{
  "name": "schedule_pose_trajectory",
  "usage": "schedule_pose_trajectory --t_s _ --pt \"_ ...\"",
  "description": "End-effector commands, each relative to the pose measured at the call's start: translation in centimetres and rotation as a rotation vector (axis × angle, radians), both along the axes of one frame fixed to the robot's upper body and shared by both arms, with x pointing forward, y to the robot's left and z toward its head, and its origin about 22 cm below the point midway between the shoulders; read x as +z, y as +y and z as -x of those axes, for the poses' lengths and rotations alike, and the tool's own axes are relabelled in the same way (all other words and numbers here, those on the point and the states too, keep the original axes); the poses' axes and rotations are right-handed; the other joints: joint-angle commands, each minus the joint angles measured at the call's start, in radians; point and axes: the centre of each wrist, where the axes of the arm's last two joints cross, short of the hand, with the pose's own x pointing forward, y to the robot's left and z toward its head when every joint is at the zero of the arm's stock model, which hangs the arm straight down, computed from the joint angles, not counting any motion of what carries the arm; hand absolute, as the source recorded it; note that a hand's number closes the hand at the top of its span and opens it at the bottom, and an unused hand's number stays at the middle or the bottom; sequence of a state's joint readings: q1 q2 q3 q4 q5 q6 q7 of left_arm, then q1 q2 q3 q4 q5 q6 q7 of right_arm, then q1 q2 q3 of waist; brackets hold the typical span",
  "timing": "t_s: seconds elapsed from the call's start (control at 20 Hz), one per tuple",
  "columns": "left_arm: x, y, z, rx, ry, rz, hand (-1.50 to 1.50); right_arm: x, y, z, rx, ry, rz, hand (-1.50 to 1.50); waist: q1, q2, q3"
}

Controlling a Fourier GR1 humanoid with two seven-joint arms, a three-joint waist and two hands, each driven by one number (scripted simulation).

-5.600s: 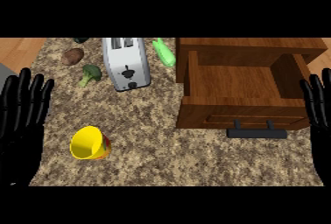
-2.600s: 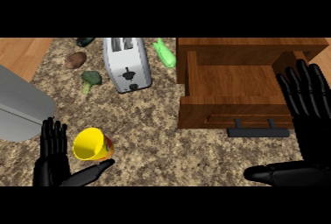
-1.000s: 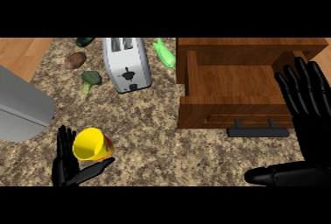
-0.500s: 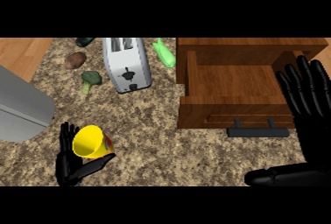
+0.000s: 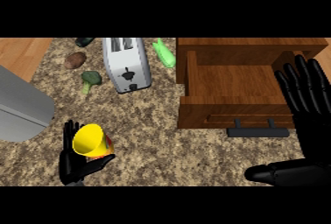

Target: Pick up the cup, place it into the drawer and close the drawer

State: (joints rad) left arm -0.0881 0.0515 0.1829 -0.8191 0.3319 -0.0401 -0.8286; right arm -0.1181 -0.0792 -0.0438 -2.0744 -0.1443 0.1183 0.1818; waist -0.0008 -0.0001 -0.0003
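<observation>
Yellow cup (image 5: 89, 140): lies against the palm of the left hand (image 5: 76, 161), fingers behind it and thumb open under its lower side; its open mouth faces up and a little left, with a reddish patch at its right edge.
Left hand: low at the left, open beside the cup, over the speckled counter (image 5: 161, 144).
Right hand (image 5: 304, 98): at the right edge, fingers straight and spread, pointing up, holding nothing; it overlaps the drawer's right side.
Drawer (image 5: 239, 94): wooden, pulled open, up and well to the right of the left hand; inside shows bare wood.
Handle (image 5: 257, 131): dark bar on the drawer front, just left of the right hand's wrist.
Toaster (image 5: 125, 64): silver, well above the left hand.
Broccoli (image 5: 89, 79): left of the toaster, above the cup.
Potato (image 5: 75, 60): brown, above the broccoli.
Green vegetable (image 5: 164, 54): between the toaster and the drawer.
Grey block (image 5: 20, 106): at the left edge, up and left of the left hand.
</observation>
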Motion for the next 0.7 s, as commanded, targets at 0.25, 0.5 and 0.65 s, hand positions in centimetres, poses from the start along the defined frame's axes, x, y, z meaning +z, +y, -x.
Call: schedule_pose_trajectory --t_s 0.25,0.5,0.65 --pt "-1.2 -1.1 -1.4 -0.091 -0.09 0.1 1.5 1.4 -0.4 0.2 0.004 0.021 -0.006 -1.5 -0.003 0.001 0.0" --pt "-2.2 -0.5 0.0 -0.072 -0.154 0.025 1.5 -0.4 0.1 1.4 0.005 -0.01 0.004 -1.5 -0.003 0.001 0.0" --pt "-1.8 -1.3 -0.5 -0.063 -0.165 -0.009 1.5 -0.7 0.0 0.8 -0.002 0.008 0.004 -1.5 -0.002 0.001 0.0"
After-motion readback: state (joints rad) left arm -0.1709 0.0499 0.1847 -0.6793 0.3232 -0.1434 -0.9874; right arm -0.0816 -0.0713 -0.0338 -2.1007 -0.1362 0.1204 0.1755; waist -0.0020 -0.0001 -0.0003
